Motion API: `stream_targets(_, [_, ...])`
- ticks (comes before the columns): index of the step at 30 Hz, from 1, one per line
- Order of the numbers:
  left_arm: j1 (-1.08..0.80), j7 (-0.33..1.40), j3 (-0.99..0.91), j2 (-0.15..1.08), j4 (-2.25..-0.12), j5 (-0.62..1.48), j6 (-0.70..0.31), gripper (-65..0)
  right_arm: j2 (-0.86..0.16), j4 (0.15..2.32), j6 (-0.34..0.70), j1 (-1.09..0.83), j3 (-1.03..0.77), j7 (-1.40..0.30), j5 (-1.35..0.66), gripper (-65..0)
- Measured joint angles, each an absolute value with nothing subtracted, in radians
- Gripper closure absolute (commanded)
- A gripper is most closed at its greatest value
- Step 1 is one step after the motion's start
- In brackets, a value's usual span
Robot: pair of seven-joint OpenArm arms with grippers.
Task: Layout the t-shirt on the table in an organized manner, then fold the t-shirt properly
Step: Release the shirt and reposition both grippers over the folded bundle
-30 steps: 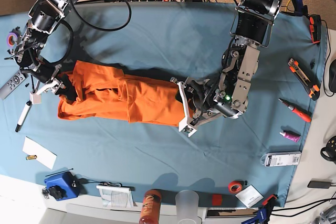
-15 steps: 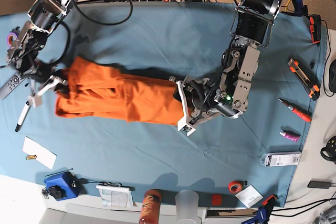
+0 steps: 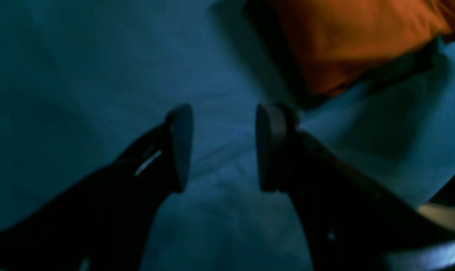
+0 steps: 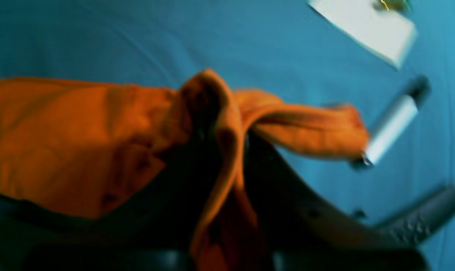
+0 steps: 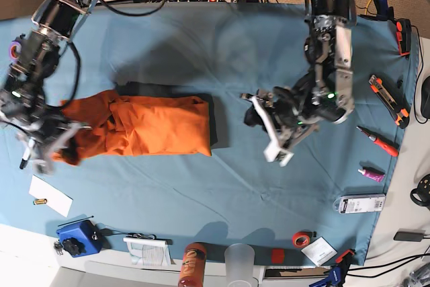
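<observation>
lifting is the step in hand, as i judge it: the right tool (image 4: 227,158) is pinching a bunched end of the t-shirt (image 5: 151,126), its jaws closed down on the fold, and the cloth is trailing away from it across the tabletop (image 5: 222,52). to do this well, the pinch should be holding all the gathered layers and the pull should be running up and clear of the tabletop, so the shirt is stretching out flat rather than rolling up on itself. a steady pace matters too, since a jerk could be slipping the cloth out of the jaws.

in the right wrist view the shirt is draping over and around the right tool, with the bulk of it lying off to one side and a loose flap reaching toward a silver pen (image 4: 393,122) just beside the cloth; a white paper slip (image 4: 363,28) is lying further off.

the left tool (image 3: 222,148) is standing wide with nothing between its pads, hovering above bare tabletop. the shirt's near edge is lying ahead of it and to one side, apart from the tips, not touching them.
</observation>
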State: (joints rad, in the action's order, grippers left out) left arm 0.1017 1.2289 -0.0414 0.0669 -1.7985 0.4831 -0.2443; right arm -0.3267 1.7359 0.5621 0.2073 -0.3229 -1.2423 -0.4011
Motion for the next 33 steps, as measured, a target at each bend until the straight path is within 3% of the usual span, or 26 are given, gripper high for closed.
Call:
stream_targets(4, [0.070, 1.252, -0.127, 0.078, -1.800, 0.550, -0.284, -27.9, -0.328, 1.737, 0.469, 0.207, -0.113, -1.158, -0.328, 0.0])
stream_targets(13, [0.045, 1.251, -0.283, 0.134, -1.800, 0.576, -0.285, -27.9, -0.289, 1.821, 0.457, 0.220, 0.216, -1.201, -0.265, 0.0])
stream_targets(20, [0.045, 1.249, -0.296, 0.148, -1.800, 0.592, -0.285, -27.9, -0.213, 1.819, 0.437, 0.221, 0.287, -1.177, -0.142, -1.3])
stream_targets(22, [0.045, 1.248, -0.296, 0.148, -1.800, 0.592, -0.285, -27.9, -0.199, 1.819, 0.437, 0.221, 0.295, -1.174, -0.148, -10.9])
stream_targets(24, [0.045, 1.249, -0.296, 0.148, -1.800, 0.592, -0.285, -27.9, -0.191, 1.819, 0.437, 0.219, 0.298, -1.170, -0.170, -14.6])
stream_targets(33, [0.045, 1.245, -0.296, 0.148, -1.800, 0.592, -0.285, -27.9, -0.191, 1.820, 0.437, 0.220, 0.392, -1.211, -0.304, -14.6])
